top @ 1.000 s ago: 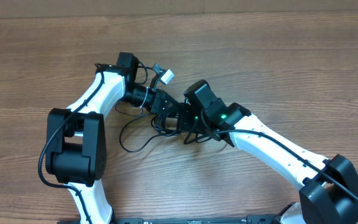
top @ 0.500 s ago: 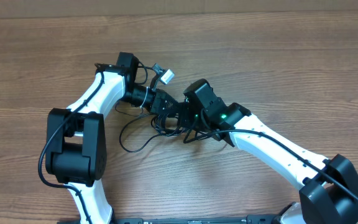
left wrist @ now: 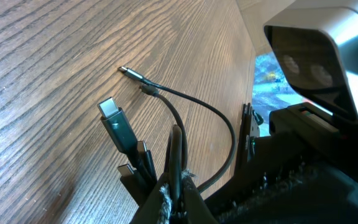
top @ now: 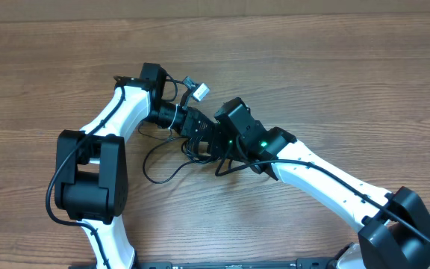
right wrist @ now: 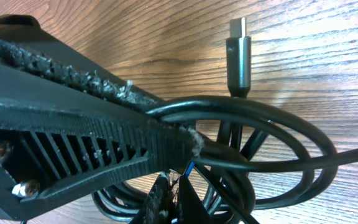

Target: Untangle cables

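Observation:
The cables (top: 189, 152) are thin black cords tangled on the wooden table between my two arms. One loop (top: 157, 169) trails out to the left. My left gripper (left wrist: 178, 194) is shut on one black cable (left wrist: 178, 146). A silver-tipped plug (left wrist: 117, 126) and a small plug tip (left wrist: 130, 71) lie just ahead of it. My right gripper (right wrist: 173, 198) is shut with its tips inside the cable loops (right wrist: 278, 134), and a thin strand shows between them. A dark plug (right wrist: 239, 59) rests beyond. From overhead the left gripper (top: 202, 134) and right gripper (top: 216, 149) almost touch.
A light-coloured camera is mounted on the left wrist. The left gripper's black ribbed finger (right wrist: 73, 124) crosses the right wrist view. The right arm's black gripper and silver camera fill the right of the left wrist view.
The right arm's wrist has shifted slightly left, toward the left gripper. The left arm and both jaws have not moved.

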`<state>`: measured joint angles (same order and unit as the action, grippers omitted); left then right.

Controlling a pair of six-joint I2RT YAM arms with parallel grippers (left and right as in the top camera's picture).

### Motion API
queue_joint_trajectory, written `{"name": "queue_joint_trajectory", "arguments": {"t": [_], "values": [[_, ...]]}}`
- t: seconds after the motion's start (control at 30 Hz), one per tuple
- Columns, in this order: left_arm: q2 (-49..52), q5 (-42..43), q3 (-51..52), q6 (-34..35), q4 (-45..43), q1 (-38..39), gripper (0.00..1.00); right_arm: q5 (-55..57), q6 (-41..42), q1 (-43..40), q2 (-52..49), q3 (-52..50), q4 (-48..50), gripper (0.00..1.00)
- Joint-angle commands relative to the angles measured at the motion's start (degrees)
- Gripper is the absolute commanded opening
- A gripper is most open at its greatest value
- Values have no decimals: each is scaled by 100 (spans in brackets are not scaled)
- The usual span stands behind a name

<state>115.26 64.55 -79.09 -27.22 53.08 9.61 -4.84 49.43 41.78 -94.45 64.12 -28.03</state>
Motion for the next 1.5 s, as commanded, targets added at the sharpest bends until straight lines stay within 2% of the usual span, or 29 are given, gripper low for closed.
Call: {"name": "queue_joint_trajectory", "arguments": {"t": [0.0,0.1,0.17,0.27,0.37,0.47,0.53,0.6,0.67,0.9,1.0,1.1,1.3,1.43,1.47], "values": [[61,234,-120,-85,22,-20,4,90,-221,28,2,-22,33,4],[61,236,-120,-22,17,-22,4,-164,-1078,26,79,-17,-35,4],[61,214,-120,262,-37,-22,4,-184,-1368,26,240,2,-179,4],[61,-179,-120,1432,-304,-22,4,-297,-1808,26,619,22,-273,8],[61,-1115,-120,3215,-562,-20,4,-553,-2413,35,1082,24,-262,16],[61,-2155,-120,4769,-553,-20,4,-1034,-3036,37,1436,24,-243,36],[61,-2570,-120,5311,-557,-20,4,-1510,-3460,37,1596,24,-212,49],[61,-2645,-120,5720,-553,-20,4,-1875,-3722,42,1631,24,-186,61],[61,-2647,-120,5947,-566,-17,4,-1989,-3910,94,1593,22,-188,64],[61,-2643,-120,5963,-599,-17,4,-1963,-4800,566,1147,22,94,71],[61,-2643,-120,5963,-599,-17,4,-1921,-4800,741,957,22,407,71],[61,-2673,-120,6100,-599,-17,4,-1545,-4583,896,876,22,682,75],[61,-2774,-120,6354,-597,-17,4,-1314,-4546,916,1027,175,654,83],[61,-2800,-120,6596,-595,-15,4,-1316,-4516,929,1088,188,730,84],[61,-2887,-120,6736,-577,-15,4,-1231,-4446,927,1088,188,791,88]]}}
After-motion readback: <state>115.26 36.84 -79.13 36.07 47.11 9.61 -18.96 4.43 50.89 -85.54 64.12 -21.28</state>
